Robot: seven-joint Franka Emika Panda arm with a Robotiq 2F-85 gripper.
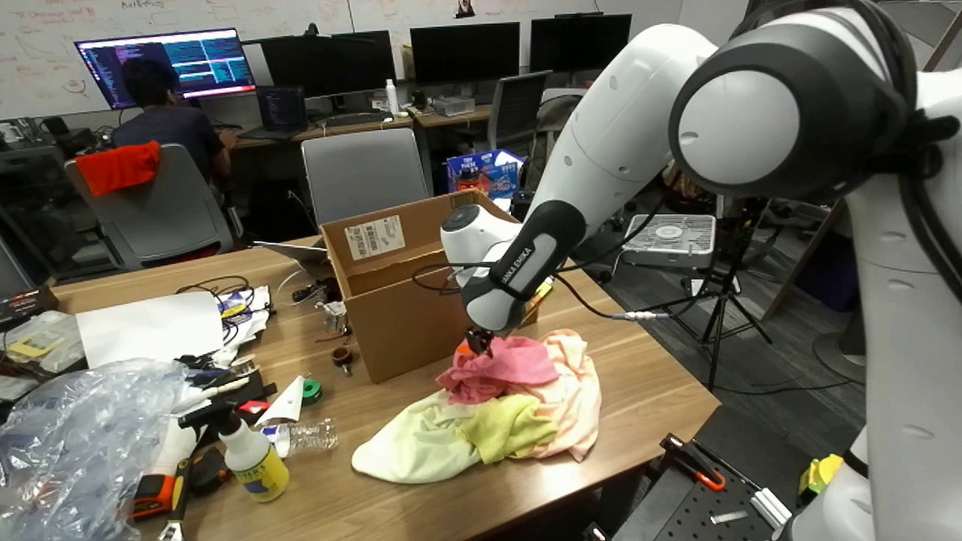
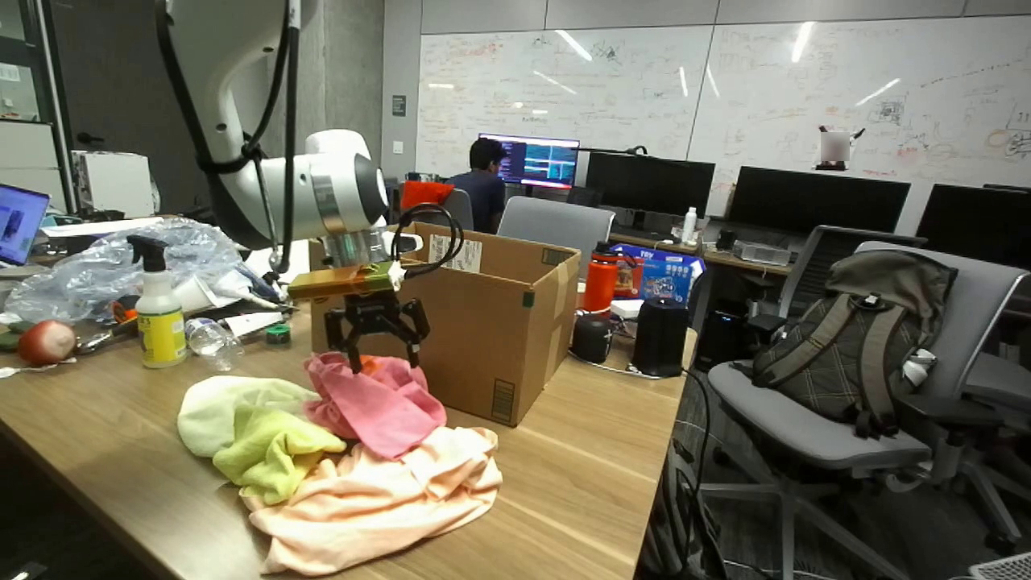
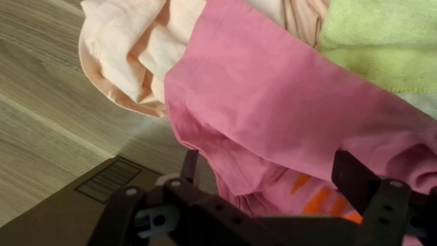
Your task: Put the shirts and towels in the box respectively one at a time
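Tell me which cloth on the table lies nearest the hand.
The pink cloth with orange markings. It lies directly under the open hand; the peach cloth and greenish fabric are farther away.

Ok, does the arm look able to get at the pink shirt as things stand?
Likely yes: the open tool is right over the pink shirt, with nothing lying on top of it.

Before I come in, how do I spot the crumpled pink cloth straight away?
Find the big brown cardboard box on the wooden table. Beside the box, under the open black gripper, lies the crumpled pink cloth. Unlike the wrinkled peach cloth and yellow-green cloth beside it, it's deep pink with orange marks.
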